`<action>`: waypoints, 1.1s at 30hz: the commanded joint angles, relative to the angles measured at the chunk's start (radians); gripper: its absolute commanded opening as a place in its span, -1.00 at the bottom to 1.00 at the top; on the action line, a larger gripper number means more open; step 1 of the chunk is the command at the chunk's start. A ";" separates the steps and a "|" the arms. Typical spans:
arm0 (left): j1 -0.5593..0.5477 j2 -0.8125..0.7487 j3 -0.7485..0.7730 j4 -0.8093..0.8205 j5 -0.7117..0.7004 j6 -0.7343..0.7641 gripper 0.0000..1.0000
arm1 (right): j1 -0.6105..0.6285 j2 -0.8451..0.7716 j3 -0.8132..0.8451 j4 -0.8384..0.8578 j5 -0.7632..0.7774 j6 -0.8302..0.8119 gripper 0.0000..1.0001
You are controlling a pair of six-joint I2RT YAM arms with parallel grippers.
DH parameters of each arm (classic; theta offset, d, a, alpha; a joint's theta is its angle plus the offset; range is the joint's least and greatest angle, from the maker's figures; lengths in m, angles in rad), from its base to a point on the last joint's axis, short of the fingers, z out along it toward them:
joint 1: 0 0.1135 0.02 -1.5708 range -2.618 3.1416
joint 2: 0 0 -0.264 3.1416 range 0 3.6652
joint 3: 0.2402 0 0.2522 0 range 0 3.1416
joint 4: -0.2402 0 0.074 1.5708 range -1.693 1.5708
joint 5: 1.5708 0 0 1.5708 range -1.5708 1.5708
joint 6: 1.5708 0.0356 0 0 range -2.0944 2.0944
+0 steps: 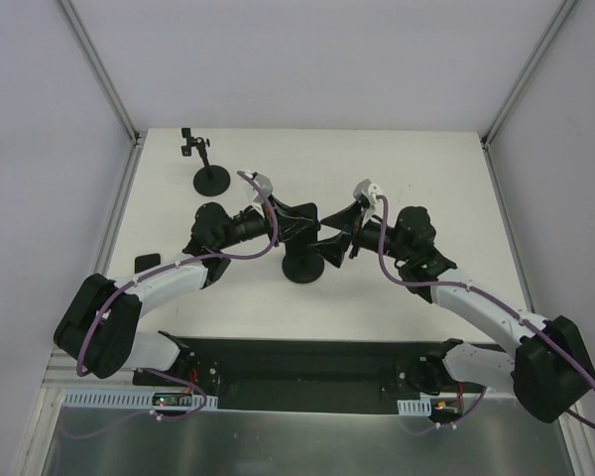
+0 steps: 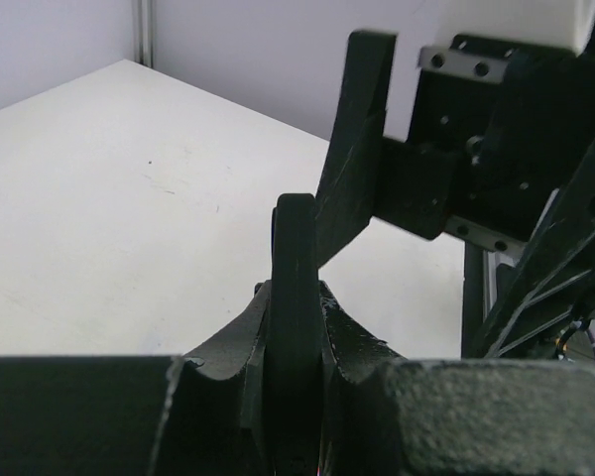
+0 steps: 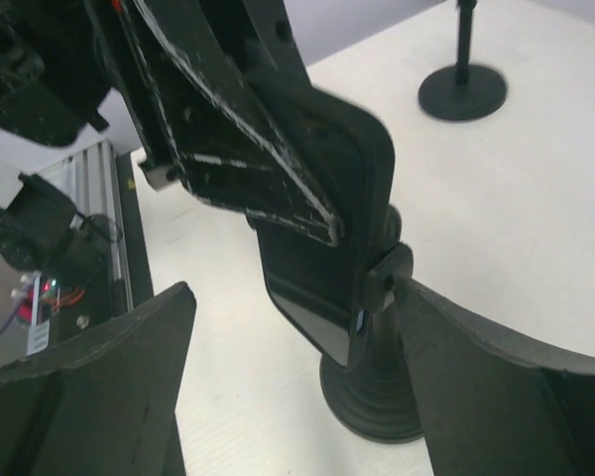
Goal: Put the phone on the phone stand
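Observation:
My left gripper point(image 1: 302, 226) is shut on the black phone point(image 3: 327, 248). It holds the phone upright, well above the round base point(image 3: 377, 397) of the black phone stand point(image 1: 302, 268) in the middle of the table. In the left wrist view the phone point(image 2: 296, 297) shows edge-on between my fingers. The phone's lower part sits against the stand's clamp point(image 3: 387, 278). My right gripper point(image 3: 296, 293) is open and straddles the phone and stand. Its right finger point(image 3: 516, 397) is close to or touching the clamp. In the top view the right gripper point(image 1: 335, 243) faces the left one.
A second black stand point(image 1: 210, 178) with a round base is at the back left and also shows in the right wrist view point(image 3: 463, 89). A small dark object point(image 1: 147, 262) lies on the table by the left arm. White walls enclose the table.

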 commanded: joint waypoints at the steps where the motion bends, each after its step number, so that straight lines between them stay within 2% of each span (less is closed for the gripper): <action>1: 0.009 -0.004 -0.003 0.052 0.009 0.068 -1.00 | -0.025 0.098 0.032 0.054 -0.214 -0.064 0.61; 3: 0.010 -0.002 -0.006 0.058 0.045 0.073 -1.00 | -0.037 0.169 0.056 0.065 -0.251 -0.060 0.51; 7: 0.009 -0.004 -0.029 0.097 0.059 0.067 -1.00 | -0.036 0.230 0.064 0.121 -0.280 -0.046 0.47; 12: 0.009 -0.033 -0.057 0.103 0.032 0.074 -1.00 | -0.080 0.264 0.052 0.179 -0.263 0.022 0.67; 17: 0.009 -0.027 -0.065 0.178 0.032 0.059 -1.00 | -0.077 0.368 0.052 0.393 -0.397 0.132 0.67; 18: 0.009 -0.013 -0.065 0.198 0.033 0.053 -1.00 | -0.076 0.385 0.053 0.445 -0.406 0.141 0.65; 23: 0.010 0.021 -0.056 0.289 0.056 0.030 -1.00 | -0.071 0.430 0.066 0.479 -0.377 0.143 0.45; 26: 0.010 0.039 -0.048 0.296 0.061 0.045 -1.00 | -0.059 0.441 0.072 0.486 -0.358 0.123 0.25; 29: 0.010 0.062 -0.046 0.325 0.062 0.054 -1.00 | -0.045 0.445 0.072 0.490 -0.346 0.102 -0.08; 30: 0.012 0.076 -0.045 0.335 0.064 0.056 -1.00 | -0.043 0.445 0.072 0.492 -0.342 0.099 -0.38; 32: 0.010 0.088 -0.043 0.351 0.066 0.070 -1.00 | -0.042 0.439 0.069 0.495 -0.340 0.088 -0.73; 33: 0.010 0.094 -0.045 0.350 0.061 0.076 -1.00 | -0.042 0.436 0.061 0.512 -0.331 0.086 -0.99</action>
